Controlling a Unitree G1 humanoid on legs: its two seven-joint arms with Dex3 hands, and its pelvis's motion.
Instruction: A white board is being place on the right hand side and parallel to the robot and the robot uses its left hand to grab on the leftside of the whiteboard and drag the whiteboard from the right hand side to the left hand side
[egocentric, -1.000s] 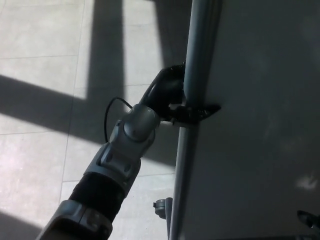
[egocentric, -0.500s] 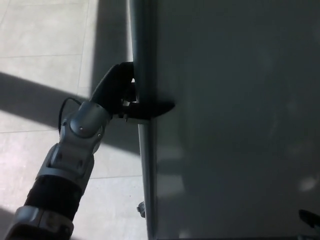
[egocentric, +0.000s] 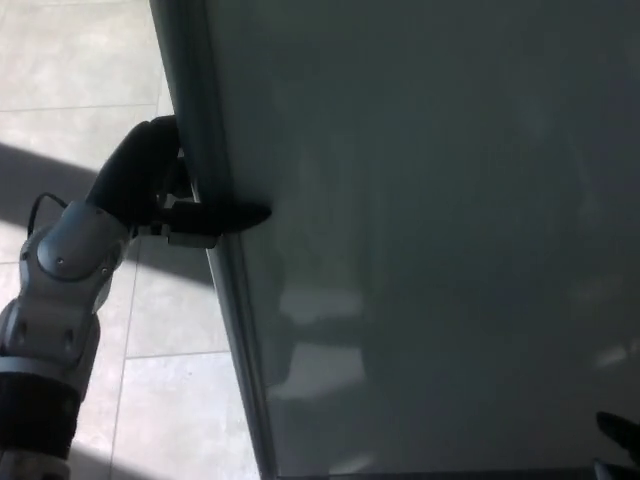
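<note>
Shift since earlier: whiteboard (egocentric: 430, 240) and its grey left frame edge (egocentric: 205, 150) now sit far further toward the picture's left than a second ago, and the left hand (egocentric: 165, 195) has travelled with them; the board surface now fills most of the view. This does not look like the head camera turning, since the floor tiles (egocentric: 70, 60) have barely shifted.

Left hand: clamped on the frame edge, black palm on the outer side of the post, one finger (egocentric: 235, 214) lying across onto the board face.

Left arm: silver wrist and forearm (egocentric: 60, 275) rise from the lower left corner, a thin cable looping just beside the wrist.

Right hand: only a dark tip (egocentric: 618, 432) shows at the lower right corner; whether it is spread or curled cannot be told.

Whiteboard position: upright, close in front of the robot, its left edge slanting from top left down toward bottom centre.

Stage: drag looks well under way, judging by how far left the edge lies.

Risk, grip: the hold appears to be a pinch on a smooth round post, so a harder pull could let the hand slide along it or pop off.

Risk, board: pulling from one side only could swing or tip the board toward the robot.

Risk, base: the feet or castors are out of view here; catching on a tile joint would jerk the hold loose.
</note>
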